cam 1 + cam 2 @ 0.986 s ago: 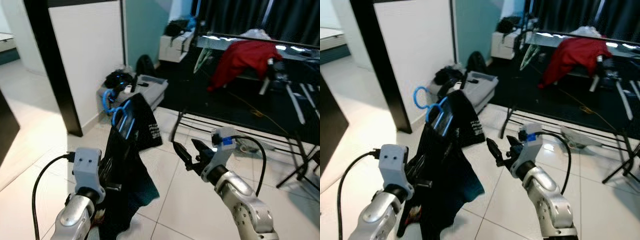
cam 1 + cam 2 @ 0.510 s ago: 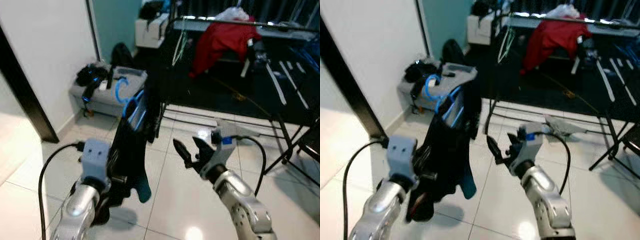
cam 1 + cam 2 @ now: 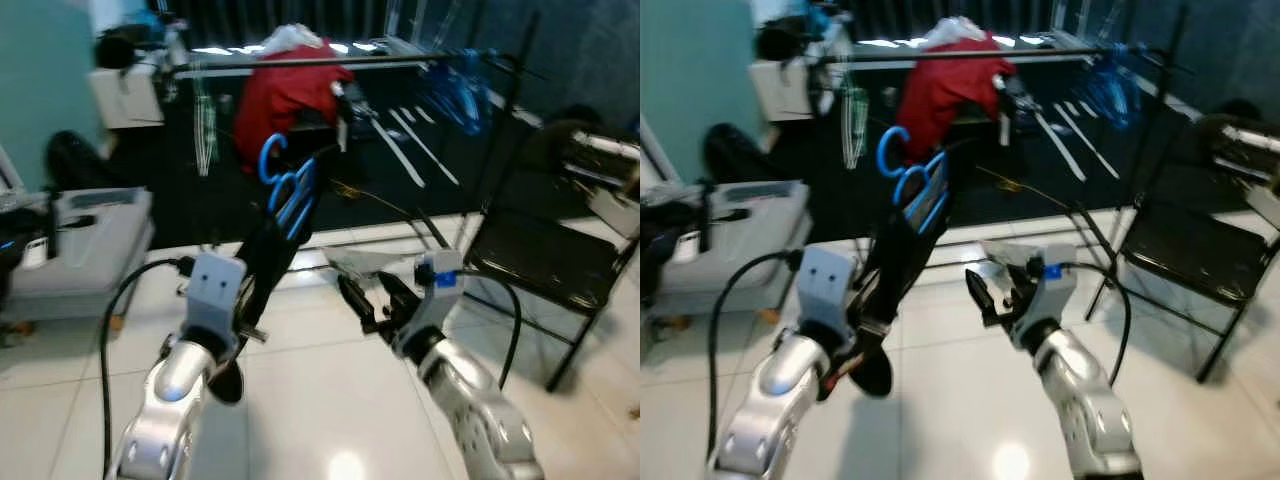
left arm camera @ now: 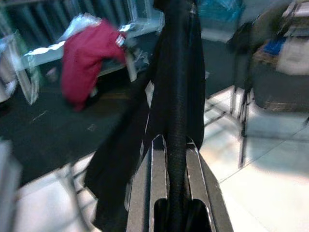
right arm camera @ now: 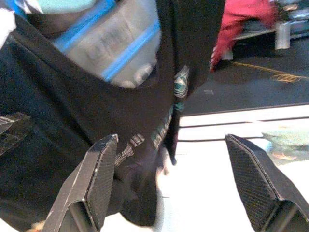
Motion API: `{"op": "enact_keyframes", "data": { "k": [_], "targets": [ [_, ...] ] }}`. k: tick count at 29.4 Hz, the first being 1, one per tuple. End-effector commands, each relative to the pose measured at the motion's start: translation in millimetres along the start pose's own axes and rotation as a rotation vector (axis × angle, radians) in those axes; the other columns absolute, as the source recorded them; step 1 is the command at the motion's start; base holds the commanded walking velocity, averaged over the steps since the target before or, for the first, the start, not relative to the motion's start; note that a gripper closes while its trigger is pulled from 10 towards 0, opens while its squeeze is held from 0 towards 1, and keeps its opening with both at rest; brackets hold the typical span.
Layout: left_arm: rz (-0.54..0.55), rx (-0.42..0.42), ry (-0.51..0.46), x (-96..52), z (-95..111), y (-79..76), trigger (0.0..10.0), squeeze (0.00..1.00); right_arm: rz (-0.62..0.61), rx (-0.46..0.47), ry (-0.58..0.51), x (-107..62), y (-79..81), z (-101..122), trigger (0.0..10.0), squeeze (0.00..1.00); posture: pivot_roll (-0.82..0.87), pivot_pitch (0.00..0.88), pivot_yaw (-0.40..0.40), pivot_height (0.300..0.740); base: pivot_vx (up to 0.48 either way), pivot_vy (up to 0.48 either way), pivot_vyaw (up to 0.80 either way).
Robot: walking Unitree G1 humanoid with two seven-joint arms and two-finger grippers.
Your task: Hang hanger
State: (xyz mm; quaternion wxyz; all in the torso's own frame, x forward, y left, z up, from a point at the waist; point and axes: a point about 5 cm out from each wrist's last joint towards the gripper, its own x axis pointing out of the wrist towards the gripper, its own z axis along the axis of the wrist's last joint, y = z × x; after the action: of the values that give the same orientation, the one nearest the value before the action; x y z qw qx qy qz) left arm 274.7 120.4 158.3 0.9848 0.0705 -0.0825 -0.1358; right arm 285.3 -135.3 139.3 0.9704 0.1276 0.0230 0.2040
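Whole head view is motion-blurred, edges soft. Left tool [image 4: 176,159] is in plain view but for its fingers, hidden by the black garment [image 3: 262,270] it carries; in the left wrist view its two fingers [image 4: 145,188] sit closed tight on a bunched fold of that cloth. Blue hanger [image 3: 285,185] sticks out of the top of the garment, hook end up, lower part buried in fabric. Garment's lower end shows just right of the left arm [image 3: 175,400]. Print on the garment shows in the right wrist view but is too blurred to read.

Since the earlier frames the camera has swung round: the white wall and black door frame on the left are gone, the clothes rack [image 3: 330,62] with the red garment [image 3: 290,95] now sits far centre, and a black chair [image 3: 535,265] has come in at right. The grey case [image 3: 75,250] is now at the far left edge.

Left arm is raised, forearm angled up, holding garment and hanger in front of the rack, well short of its bar. Right tool [image 3: 365,295] is held up just right of the garment, fingers spread wide, gripping nothing, pointing toward the cloth.
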Motion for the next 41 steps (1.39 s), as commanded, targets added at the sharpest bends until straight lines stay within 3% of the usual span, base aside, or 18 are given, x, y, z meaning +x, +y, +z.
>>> {"op": "enact_keyframes", "data": {
  "k": [1,9,27,36,41],
  "targets": [
    [0.015,0.019,-0.015,1.0,3,4.8,10.0,0.00,0.019,0.011,-0.012,3.5,7.9,-2,10.0,0.00,-0.10,0.000,0.028,0.731,0.480,0.000,-0.80],
    [0.045,0.025,-0.001,17.4,8,1.8,10.0,0.00,0.022,0.006,-0.033,3.8,10.2,-1,10.0,0.00,-0.10,0.000,0.032,0.731,0.480,0.000,-0.20],
    [0.038,0.025,0.021,31.3,13,-10.2,10.0,0.00,0.024,0.009,-0.048,3.3,11.4,0,10.0,0.00,-0.11,0.000,0.040,0.731,0.480,0.000,0.00],
    [0.102,0.015,0.121,36.5,4,-5.2,10.0,0.00,0.027,0.009,-0.047,3.8,11.6,-1,10.0,0.00,-0.10,0.000,0.044,0.731,0.480,0.000,0.00],
    [0.179,0.018,0.243,34.9,-12,4.8,10.0,0.00,0.029,0.006,-0.043,4.2,12.2,-2,10.0,0.00,-0.11,0.000,0.048,0.731,0.480,0.000,0.00]
  ]
}}
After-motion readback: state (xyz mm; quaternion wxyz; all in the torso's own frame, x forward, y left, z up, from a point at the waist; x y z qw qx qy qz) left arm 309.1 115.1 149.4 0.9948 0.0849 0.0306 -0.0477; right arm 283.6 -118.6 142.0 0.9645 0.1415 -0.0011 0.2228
